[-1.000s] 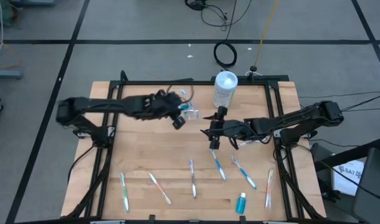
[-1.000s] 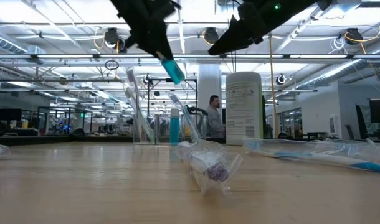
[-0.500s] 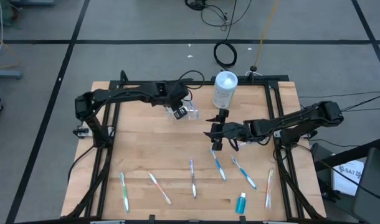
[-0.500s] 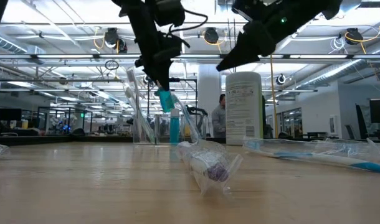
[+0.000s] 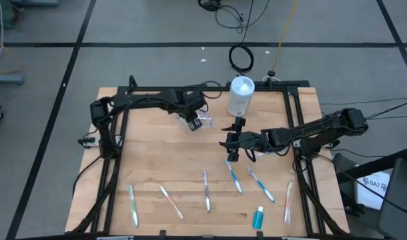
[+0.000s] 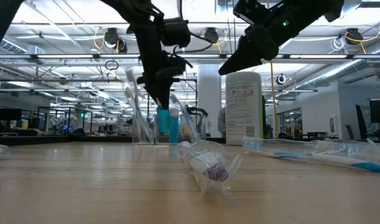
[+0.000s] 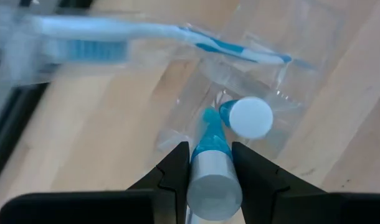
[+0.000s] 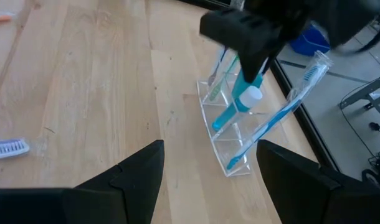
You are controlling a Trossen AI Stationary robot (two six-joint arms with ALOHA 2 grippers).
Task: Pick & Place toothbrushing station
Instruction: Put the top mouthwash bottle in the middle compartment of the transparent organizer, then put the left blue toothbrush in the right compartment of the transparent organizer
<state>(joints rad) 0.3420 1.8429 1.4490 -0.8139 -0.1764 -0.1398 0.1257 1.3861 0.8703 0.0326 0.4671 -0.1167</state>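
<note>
A clear compartmented holder [image 5: 203,123] stands at the table's far middle, with toothbrushes and a white-capped blue toothpaste tube [image 7: 249,117] standing in it. My left gripper [image 5: 190,119] is above it, shut on another blue toothpaste tube [image 6: 161,117]. My right gripper [image 5: 231,151] hangs open and empty to the holder's right, above the table; its fingers [image 8: 124,177] are spread wide. Several toothbrushes [image 5: 207,191] and one more tube [image 5: 258,217] lie flat near the table's front edge. My left gripper pinches the tube at its white cap end [image 7: 213,186] between its two fingers [image 7: 177,167]. The fingers come from above, pointing down. The tube hangs nearly upright below them, its blue lower end [image 7: 209,124] down inside a compartment of the holder, beside the other tube.
A large white lidded container [image 5: 241,95] stands at the far edge, right of the holder. Wrapped toothbrushes [image 6: 209,165] lie across the near half of the table. Black frame rails [image 5: 117,167] run along the table's left and right sides.
My left gripper has moved over the holder and gone down, carrying the tube. The tube has turned from slanted to nearly upright, and its lower end has gone down into the holder. My right gripper has barely moved.
</note>
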